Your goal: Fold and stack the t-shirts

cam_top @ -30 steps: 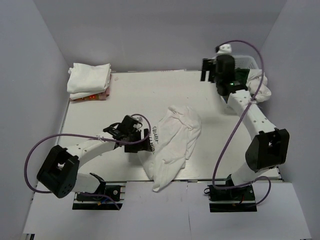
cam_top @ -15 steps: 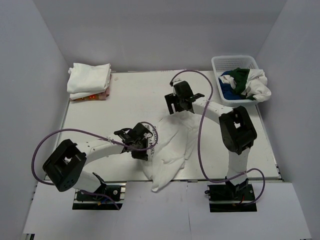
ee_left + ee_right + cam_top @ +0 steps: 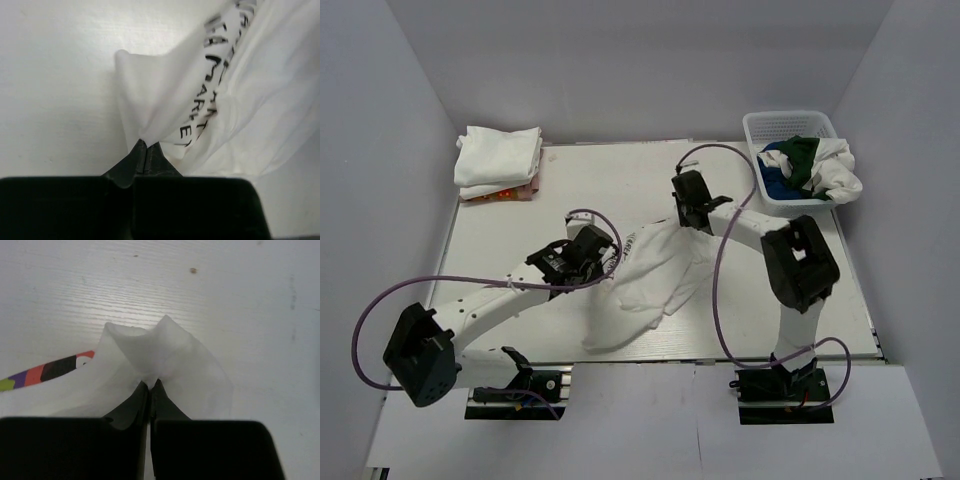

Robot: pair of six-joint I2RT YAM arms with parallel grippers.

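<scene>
On the table point(image 3: 510, 230), the white shirt point(image 3: 655, 280) lies crumpled in the middle, between my arms. A stack of folded shirts point(image 3: 498, 160) sits at the far left corner; more shirts point(image 3: 810, 165) fill the basket point(image 3: 785, 116) far right. My left pincer point(image 3: 146, 147) is clamped on the white shirt's lettered edge, my right pincer point(image 3: 150, 385) on its far edge.

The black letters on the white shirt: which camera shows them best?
The left wrist view. There the black letters run big and close across the white t-shirt, just above the left gripper. The top view shows them only as tiny marks. The right wrist view shows no letters, just a colourful stripe.
</scene>
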